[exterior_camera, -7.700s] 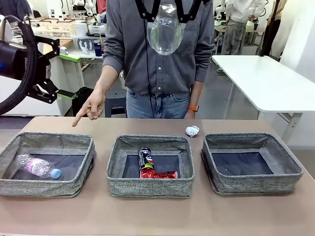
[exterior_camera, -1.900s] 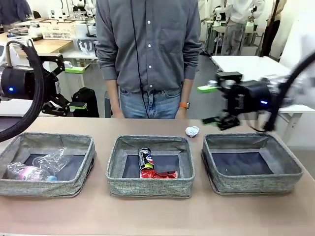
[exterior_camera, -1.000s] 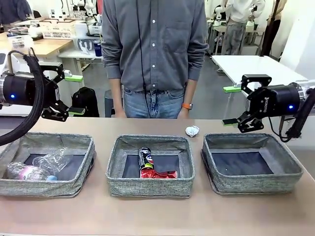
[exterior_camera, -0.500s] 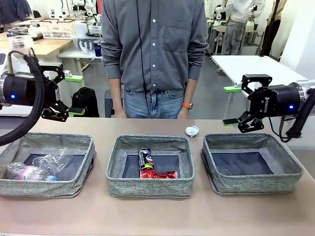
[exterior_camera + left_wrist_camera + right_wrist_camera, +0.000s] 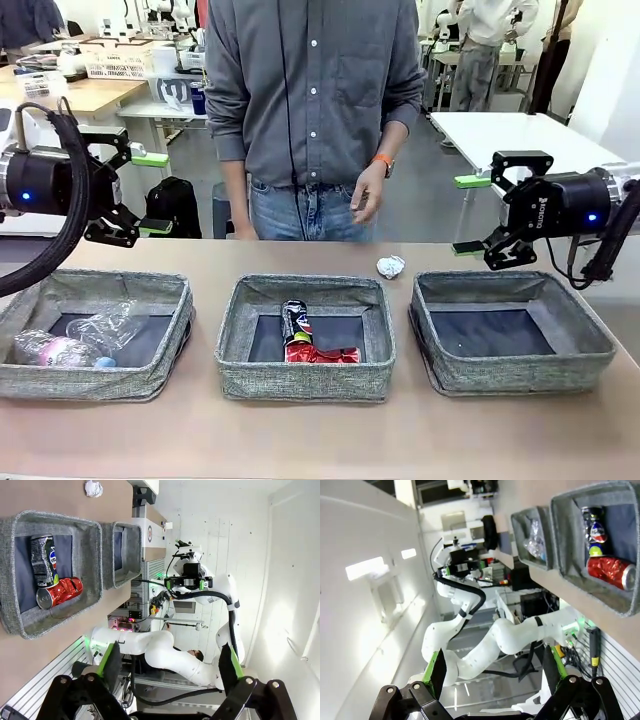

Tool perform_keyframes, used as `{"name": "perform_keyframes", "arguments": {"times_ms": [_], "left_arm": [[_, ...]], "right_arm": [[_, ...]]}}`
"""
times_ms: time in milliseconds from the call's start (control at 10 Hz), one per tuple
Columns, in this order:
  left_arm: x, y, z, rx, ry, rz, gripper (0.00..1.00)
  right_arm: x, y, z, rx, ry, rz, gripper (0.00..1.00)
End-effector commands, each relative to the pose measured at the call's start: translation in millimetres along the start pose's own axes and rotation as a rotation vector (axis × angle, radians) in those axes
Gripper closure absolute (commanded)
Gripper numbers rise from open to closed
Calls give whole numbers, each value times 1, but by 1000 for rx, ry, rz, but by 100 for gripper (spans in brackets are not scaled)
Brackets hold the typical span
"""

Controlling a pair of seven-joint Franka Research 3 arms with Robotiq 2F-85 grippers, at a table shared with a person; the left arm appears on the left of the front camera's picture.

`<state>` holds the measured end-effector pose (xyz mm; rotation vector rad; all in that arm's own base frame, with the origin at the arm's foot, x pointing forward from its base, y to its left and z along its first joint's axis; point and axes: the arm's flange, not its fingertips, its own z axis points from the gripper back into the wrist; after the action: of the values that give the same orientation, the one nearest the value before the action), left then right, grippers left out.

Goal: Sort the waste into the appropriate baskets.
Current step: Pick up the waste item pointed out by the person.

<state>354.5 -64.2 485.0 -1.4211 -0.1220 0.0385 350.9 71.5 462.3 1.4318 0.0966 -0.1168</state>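
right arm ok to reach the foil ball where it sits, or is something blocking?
Probably yes. The foil ball lies on bare table behind the baskets, between the middle basket and right basket. The right gripper hovers open nearby, above and to its right. The person's hand hangs above, clear of the table.

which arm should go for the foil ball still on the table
Right, most likely. The foil ball lies on the table behind the gap between the middle basket and the right basket. The open right gripper hovers just beside it; the left gripper, also open, hangs beyond the left basket.
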Motion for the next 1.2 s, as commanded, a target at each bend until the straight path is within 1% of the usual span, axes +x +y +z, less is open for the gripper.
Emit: {"name": "perform_keyframes", "arguments": {"times_ms": [0, 900, 1000, 1100], "left_arm": [[0, -3, -2, -11, -13, 5, 0], [0, -3, -2, -11, -13, 5, 0], [0, -3, -2, -11, -13, 5, 0], [0, -3, -2, -11, -13, 5, 0]], "right_arm": [[-1, 1, 0, 15, 2, 2, 0], [-1, 1, 0, 15, 2, 2, 0], [0, 0, 0, 0, 1, 0, 0], [14, 17, -36, -217, 200, 151, 0]]}}
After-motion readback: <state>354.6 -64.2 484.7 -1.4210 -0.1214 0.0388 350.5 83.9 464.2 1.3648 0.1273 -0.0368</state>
